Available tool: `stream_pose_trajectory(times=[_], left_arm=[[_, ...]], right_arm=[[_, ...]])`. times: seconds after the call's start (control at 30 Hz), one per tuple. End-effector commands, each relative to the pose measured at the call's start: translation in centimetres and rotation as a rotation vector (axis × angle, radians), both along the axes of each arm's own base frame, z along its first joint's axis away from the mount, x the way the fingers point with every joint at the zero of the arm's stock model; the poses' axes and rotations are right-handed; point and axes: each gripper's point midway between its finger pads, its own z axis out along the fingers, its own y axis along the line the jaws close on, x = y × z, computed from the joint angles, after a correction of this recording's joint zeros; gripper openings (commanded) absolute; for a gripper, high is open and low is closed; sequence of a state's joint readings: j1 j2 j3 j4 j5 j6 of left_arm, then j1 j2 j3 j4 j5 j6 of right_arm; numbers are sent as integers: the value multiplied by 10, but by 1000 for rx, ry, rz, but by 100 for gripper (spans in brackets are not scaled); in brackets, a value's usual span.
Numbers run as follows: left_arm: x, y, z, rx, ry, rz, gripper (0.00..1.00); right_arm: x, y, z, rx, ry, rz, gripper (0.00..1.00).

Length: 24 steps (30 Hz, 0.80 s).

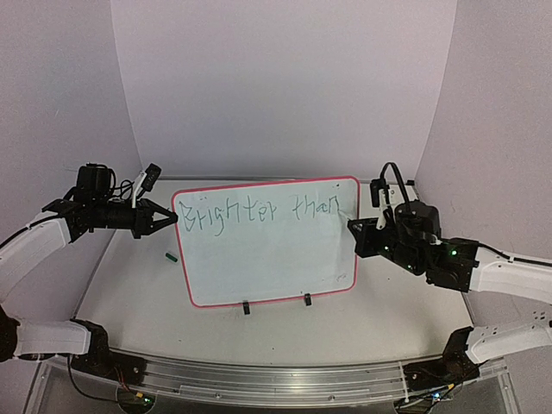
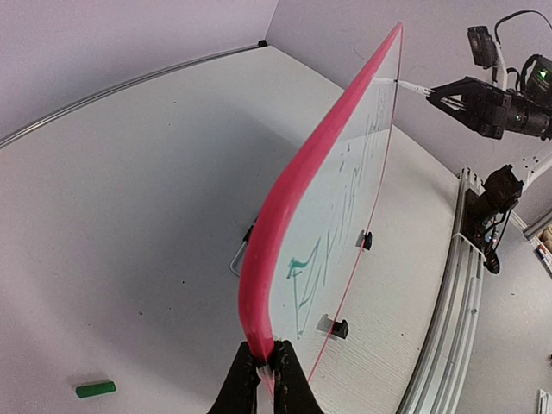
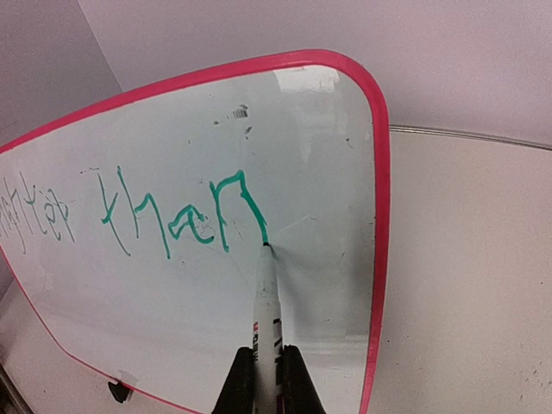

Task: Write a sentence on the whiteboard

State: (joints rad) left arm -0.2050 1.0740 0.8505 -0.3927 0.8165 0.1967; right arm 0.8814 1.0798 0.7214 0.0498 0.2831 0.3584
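Observation:
The whiteboard (image 1: pixel 267 259) stands tilted on the table, red-pink frame, two black clips on its lower edge. Green letters (image 1: pixel 259 211) read "Brighter than" along its top. My left gripper (image 1: pixel 169 218) is shut on the board's left frame edge (image 2: pixel 259 293), seen edge-on in the left wrist view. My right gripper (image 1: pixel 362 233) is shut on a white marker (image 3: pixel 266 319). The marker tip touches the board at the end of the last "n" (image 3: pixel 233 207). The board also fills the right wrist view (image 3: pixel 172 310).
A small green marker cap (image 1: pixel 171 255) lies on the table left of the board, also in the left wrist view (image 2: pixel 95 389). Pale walls enclose the table. A metal rail (image 1: pixel 259 379) runs along the near edge.

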Motion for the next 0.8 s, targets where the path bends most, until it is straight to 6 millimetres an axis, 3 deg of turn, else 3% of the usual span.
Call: stream_pose_trajectory(times=[0.0,0.33,0.57,0.77], left_arm=[[-10,-5,-22,52,70,-31,0],[-9,-4,-20,51,64,-24,0],[-10,-5,-17,49,58,-20,0],[-12,-4,-14,48,45,-19,0]], right_arm=[[-2,-6,6,21,-7,-17,0],[-18,5,39,77,-62,114,0],[-42,47,57,70,-76,331,0],[-54,79,61,5,-112,368,0]])
